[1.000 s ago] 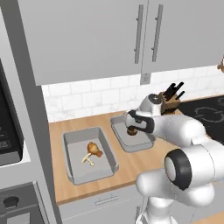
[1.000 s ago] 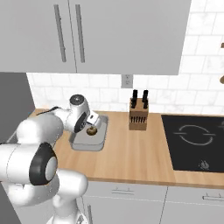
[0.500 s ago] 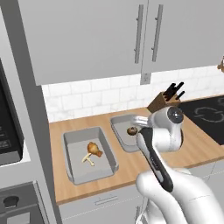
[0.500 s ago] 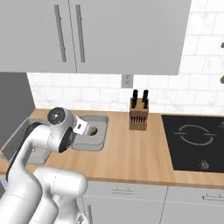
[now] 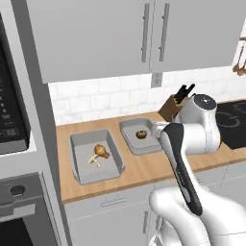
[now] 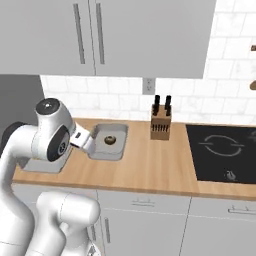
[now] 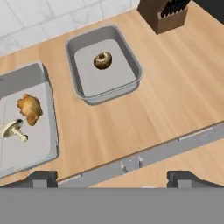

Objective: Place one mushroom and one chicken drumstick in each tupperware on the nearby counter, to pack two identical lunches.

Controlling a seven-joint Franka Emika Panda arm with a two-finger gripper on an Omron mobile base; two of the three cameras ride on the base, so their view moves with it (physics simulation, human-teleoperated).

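Two grey tupperware stand side by side on the wooden counter (image 7: 175, 87). The left tupperware (image 7: 33, 146) (image 5: 103, 170) holds a golden chicken drumstick (image 7: 29, 109) (image 5: 100, 150) and a pale mushroom (image 7: 14, 130) (image 5: 93, 161). A single brown mushroom (image 7: 102, 60) (image 5: 141, 134) (image 6: 109, 140) lies in the right tupperware (image 7: 107, 83) (image 5: 134, 145) (image 6: 102, 151). My gripper (image 7: 113, 178) is open and holds nothing. It hovers above the counter's front edge, on the near side of the right tupperware.
A wooden knife block (image 5: 178, 100) (image 6: 161, 124) (image 7: 165, 16) stands behind and to the right of the right tupperware. The black stovetop (image 6: 222, 150) (image 5: 233, 122) lies further right. Grey wall cabinets hang above, and an oven column stands at the far left.
The hand has drawn back from over the right tupperware toward the counter's front edge. The brown mushroom stays in that tupperware. The jaws remain open.
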